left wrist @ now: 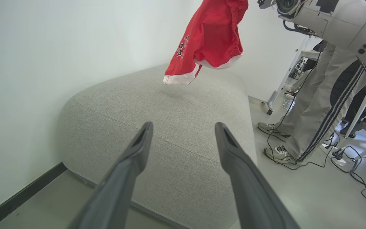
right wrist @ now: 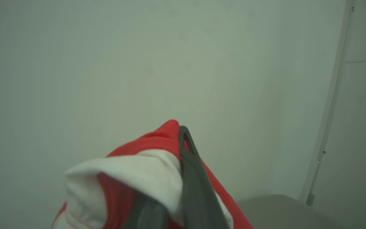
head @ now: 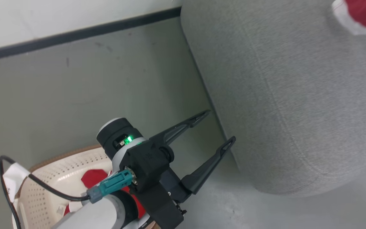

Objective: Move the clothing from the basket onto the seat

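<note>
Grey-green floor [head: 75, 95], white wall [head: 43, 19] with dark baseboard. Cream perforated basket [head: 48, 187] on floor at my lower left; red clothing [head: 93, 178] with white patches lies inside, partly hidden behind my arm. My left gripper [head: 220, 125] wide open, holding nothing, over floor beside grey seat [head: 297, 95]. My right gripper [right wrist: 183, 133] clamped on white-banded red garment [left wrist: 206, 38] hanging over seat. Person's legs [left wrist: 316, 105] beside seat.

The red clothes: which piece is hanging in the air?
The red garment pinched in the right gripper, dangling above the seat; the other piece lies in the basket.
</note>
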You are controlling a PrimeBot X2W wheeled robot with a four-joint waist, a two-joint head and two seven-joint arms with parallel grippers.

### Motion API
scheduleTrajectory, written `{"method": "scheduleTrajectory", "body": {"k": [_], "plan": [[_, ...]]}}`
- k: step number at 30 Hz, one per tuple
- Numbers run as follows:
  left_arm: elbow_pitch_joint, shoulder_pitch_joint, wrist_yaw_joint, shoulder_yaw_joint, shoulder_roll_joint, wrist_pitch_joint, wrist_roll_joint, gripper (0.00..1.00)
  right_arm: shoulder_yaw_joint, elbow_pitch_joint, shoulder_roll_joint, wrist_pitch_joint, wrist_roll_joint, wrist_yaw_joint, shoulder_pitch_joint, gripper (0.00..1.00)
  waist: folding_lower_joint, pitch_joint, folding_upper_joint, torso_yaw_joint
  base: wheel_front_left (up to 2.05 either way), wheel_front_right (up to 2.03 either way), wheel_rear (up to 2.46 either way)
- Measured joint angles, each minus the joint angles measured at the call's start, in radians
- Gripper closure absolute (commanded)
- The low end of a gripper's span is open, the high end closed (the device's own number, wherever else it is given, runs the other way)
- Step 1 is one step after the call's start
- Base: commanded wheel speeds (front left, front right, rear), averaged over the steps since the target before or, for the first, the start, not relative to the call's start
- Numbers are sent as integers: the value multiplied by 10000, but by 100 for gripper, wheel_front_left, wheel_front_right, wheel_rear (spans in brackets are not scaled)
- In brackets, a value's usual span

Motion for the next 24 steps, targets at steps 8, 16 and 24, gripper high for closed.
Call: {"method": "scheduleTrajectory", "body": {"k": [8,16,24], "plan": [[36,-428,-71,12,15,54,2,0,86,669,-360,-6,-612,-151,-661,100,1,887,0,521,0,0,0],[395,-609,-96,-13,84,-21,-2,0,1034,1845,339,-4,-1083,-107,-38,100,1,1379,1,957,0,0,0],[779,-624,-102,-113,150,-282,-102,0,1632,3091,520,506,-1507,-199,390,100,-3,1178,0,1042,0,0,0]]}}
